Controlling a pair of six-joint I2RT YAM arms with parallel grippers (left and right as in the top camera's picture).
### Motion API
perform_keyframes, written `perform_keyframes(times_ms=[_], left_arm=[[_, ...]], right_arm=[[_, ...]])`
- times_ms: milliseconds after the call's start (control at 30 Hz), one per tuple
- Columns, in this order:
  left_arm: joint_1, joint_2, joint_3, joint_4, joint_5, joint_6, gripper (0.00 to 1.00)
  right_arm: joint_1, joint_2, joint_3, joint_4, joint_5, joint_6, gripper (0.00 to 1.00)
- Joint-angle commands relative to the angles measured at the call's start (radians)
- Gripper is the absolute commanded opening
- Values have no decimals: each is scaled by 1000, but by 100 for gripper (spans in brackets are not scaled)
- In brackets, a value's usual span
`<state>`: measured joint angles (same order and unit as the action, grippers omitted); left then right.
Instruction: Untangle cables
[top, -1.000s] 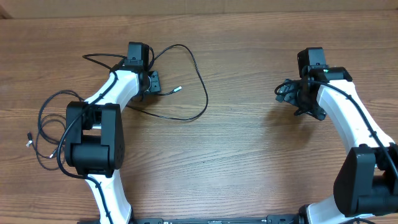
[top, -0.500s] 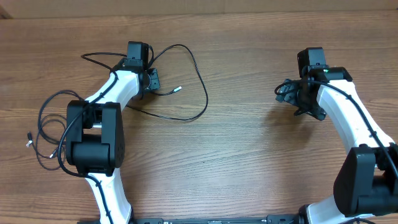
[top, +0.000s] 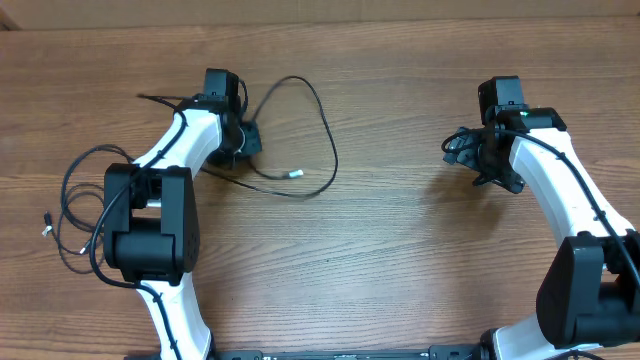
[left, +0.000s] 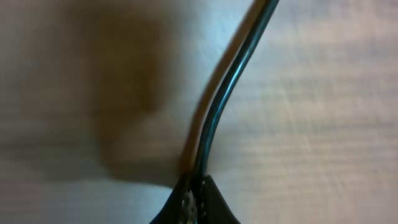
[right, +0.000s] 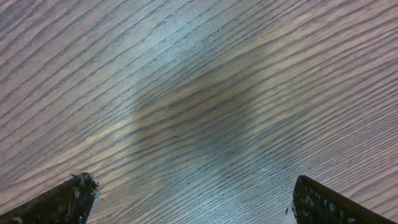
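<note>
A thin black cable loops over the wood right of my left arm, its small silver plug tip lying inside the loop. My left gripper is shut on this cable. In the left wrist view the cord runs up from between the pinched fingertips, and the gripper is close above the wood. Another thin cable curls at the far left beside the arm, ending in a white plug. My right gripper stands open over bare wood, nothing between its fingers.
The wooden table fills the view. The left arm's black base joint sits over part of the left cable. The table's far edge runs along the top.
My left gripper has shut on the cable. The loop has shifted, and its plug tip has slid down and to the right. The right arm has not moved.
</note>
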<state>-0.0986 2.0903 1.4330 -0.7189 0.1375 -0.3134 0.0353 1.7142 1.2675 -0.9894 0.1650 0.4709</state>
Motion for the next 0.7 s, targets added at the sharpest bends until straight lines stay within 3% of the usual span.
perform_keyframes(times_ms=[0,167,367,667], left_arm=[[-14,32,-31,-81,225,-9,4],[2,32,-18,-159,348,-10,4],[22,19,69,-292,348,-35,4],[-35,-56,145,-509,19,-97,4]], right_arm=[[3,5,-5,1,14,-1,100],[3,5,-5,1,14,-1,100],[3,5,-5,1,14,-1,100],[3,5,-5,1,14,-1,100]])
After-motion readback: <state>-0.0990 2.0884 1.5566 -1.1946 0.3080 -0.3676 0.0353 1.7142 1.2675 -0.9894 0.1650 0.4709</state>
